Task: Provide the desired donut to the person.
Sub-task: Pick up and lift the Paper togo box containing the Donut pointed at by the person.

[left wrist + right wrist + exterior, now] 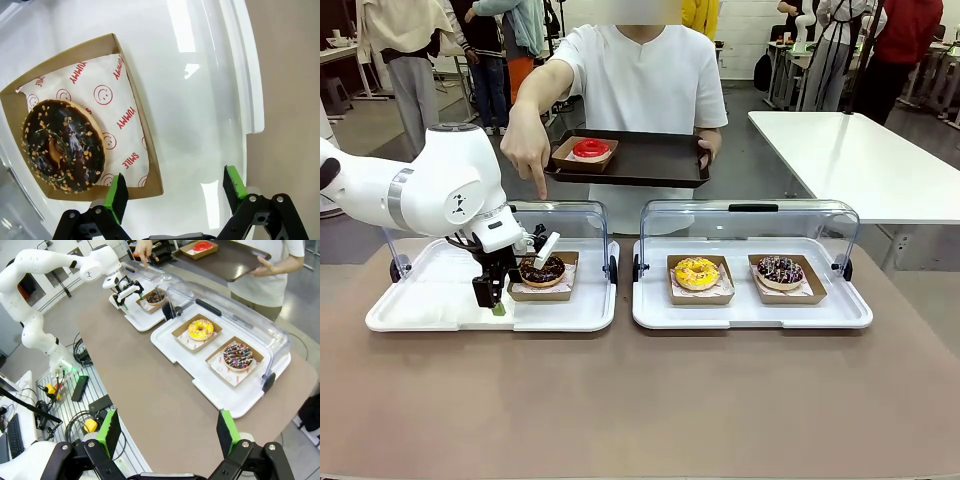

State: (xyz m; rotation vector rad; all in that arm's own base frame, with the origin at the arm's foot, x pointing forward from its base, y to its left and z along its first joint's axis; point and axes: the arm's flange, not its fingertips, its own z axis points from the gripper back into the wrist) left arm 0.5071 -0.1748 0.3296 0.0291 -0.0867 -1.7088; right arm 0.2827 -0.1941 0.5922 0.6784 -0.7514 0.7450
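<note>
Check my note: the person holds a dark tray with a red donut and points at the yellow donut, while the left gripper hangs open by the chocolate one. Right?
Only the target is wrong: the front view shows the person's hand pointing at the chocolate donut. The dark tray, red donut and open left gripper are as noted.

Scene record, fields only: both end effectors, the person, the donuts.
left end effector: open, low over left tray, beside chocolate nut donut in its box
right end effector: open, high above the table, holding nothing
person's hand: pointing down at chocolate nut donut
dark tray: held by the person, carries red donut
right tray: yellow donut, sprinkled donut, each boxed
</note>
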